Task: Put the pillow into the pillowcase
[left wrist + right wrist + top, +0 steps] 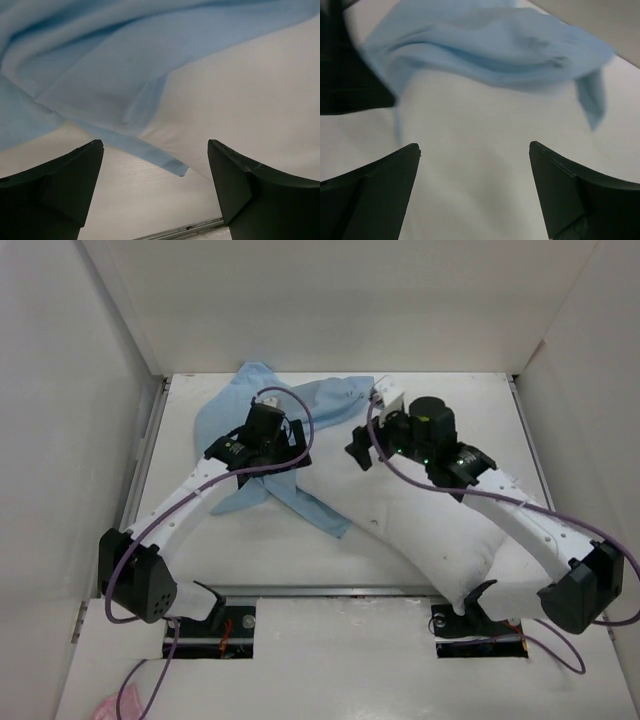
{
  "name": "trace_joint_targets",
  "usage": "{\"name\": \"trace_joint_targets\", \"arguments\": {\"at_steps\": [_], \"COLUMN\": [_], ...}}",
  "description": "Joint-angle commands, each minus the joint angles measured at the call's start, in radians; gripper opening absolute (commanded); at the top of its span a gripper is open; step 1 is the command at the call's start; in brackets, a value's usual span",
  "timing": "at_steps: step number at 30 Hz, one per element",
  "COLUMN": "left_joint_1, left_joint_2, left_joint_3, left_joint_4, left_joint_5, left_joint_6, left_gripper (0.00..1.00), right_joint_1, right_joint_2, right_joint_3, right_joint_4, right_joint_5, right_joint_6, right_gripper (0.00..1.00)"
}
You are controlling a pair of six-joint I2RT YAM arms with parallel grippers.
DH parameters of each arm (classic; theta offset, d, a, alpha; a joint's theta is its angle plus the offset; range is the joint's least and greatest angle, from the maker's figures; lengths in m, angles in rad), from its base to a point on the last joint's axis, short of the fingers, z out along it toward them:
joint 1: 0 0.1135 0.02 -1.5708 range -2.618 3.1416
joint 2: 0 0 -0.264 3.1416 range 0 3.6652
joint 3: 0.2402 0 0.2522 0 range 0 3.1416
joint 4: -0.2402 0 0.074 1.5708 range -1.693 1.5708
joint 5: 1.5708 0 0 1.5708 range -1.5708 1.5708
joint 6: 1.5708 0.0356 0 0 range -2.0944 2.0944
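The pillow (440, 540) lies slantwise on the white surface (480, 405), from the middle of the top view to its lower right. It is plump and soft and looks light but bulky, so it will likely sag and squash wherever it is pinched; a corner or a bunched end seems the best hold. The pillowcase (320, 400) sprawls crumpled at upper centre, one strip trailing down toward the pillow's left edge. It is thin, limp cloth that probably slips, best taken by the hem of its mouth, one layer per hand. Both hands stand wide and hold nothing: the left hand (155, 150) hovers over blue folds, the right hand (475, 150) over bare pillow. Several things are hard to make out: where the mouth is, whether the pillow's upper end sits inside the case or merely beneath it, and the part of the pillow under the right arm.
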Motion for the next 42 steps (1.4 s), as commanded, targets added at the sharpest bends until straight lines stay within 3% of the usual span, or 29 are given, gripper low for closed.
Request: {"name": "trace_joint_targets", "arguments": {"at_steps": [1, 4, 9, 11, 12, 14, 15, 16, 18, 23, 28, 33, 39, 42], "left_joint_1": [-0.002, -0.002, -0.002, -0.002, 0.007, 0.016, 0.03, 0.03, 0.04, -0.014, -0.214, -0.345, -0.385, -0.385], "left_joint_2": [-0.023, -0.023, 0.068, 0.112, 0.126, 0.173, 0.192, 0.206, 0.219, 0.186, 0.109, 0.098, 0.008, -0.034], "left_joint_3": [-0.112, -0.185, -0.225, -0.225, -0.211, -0.183, -0.151, -0.142, -0.142, -0.09, 0.007, 0.061, -0.028, -0.083], "left_joint_4": [0.089, 0.17, 0.201, 0.212, 0.229, 0.244, 0.222, 0.211, 0.211, 0.197, 0.143, 0.074, 0.048, 0.073], "left_joint_5": [0.046, 0.072, 0.026, -0.003, -0.04, -0.061, -0.072, -0.083, -0.095, -0.028, 0.05, 0.179, 0.411, 0.446], "left_joint_6": [-0.072, -0.063, -0.042, -0.042, -0.042, -0.026, -0.026, -0.017, -0.017, 0.015, 0.05, 0.093, 0.093, 0.084], "left_gripper": [0.83, 0.83, 0.79, 0.73, 0.63, 0.47, 0.38, 0.21, 0.0, 0.0, 0.0, 0.0, 0.0, 0.0], "right_joint_1": [0.116, 0.156, 0.156, 0.156, 0.156, 0.156, 0.156, 0.156, 0.156, 0.146, 0.146, 0.146, 0.146, 0.137], "right_joint_2": [0.042, 0.113, 0.285, 0.348, 0.392, 0.405, 0.405, 0.388, 0.359, 0.308, 0.35, 0.383, 0.438, 0.439], "right_joint_3": [-0.007, 0.017, 0.007, 0.033, 0.033, 0.011, -0.005, -0.016, -0.037, -0.048, 0.047, 0.059, 0.131, 0.104], "right_joint_4": [-0.078, -0.097, 0.036, 0.045, 0.068, 0.113, 0.171, 0.2, 0.248, 0.484, 0.622, 0.771, 0.771, 0.75], "right_joint_5": [-0.038, 0.008, 0.108, 0.157, 0.184, 0.23, 0.25, 0.275, 0.284, 0.272, 0.388, 0.493, 0.643, 0.661], "right_joint_6": [-0.149, -0.161, -0.161, -0.161, -0.14, -0.123, -0.103, -0.059, -0.03, 0.119, 0.223, 0.305, 0.372, 0.435], "right_gripper": [0.96, 0.99, 0.99, 0.98, 0.95, 0.57, 0.33, 0.0, 0.0, 0.0, 0.0, 0.0, 0.0, 0.0]}}
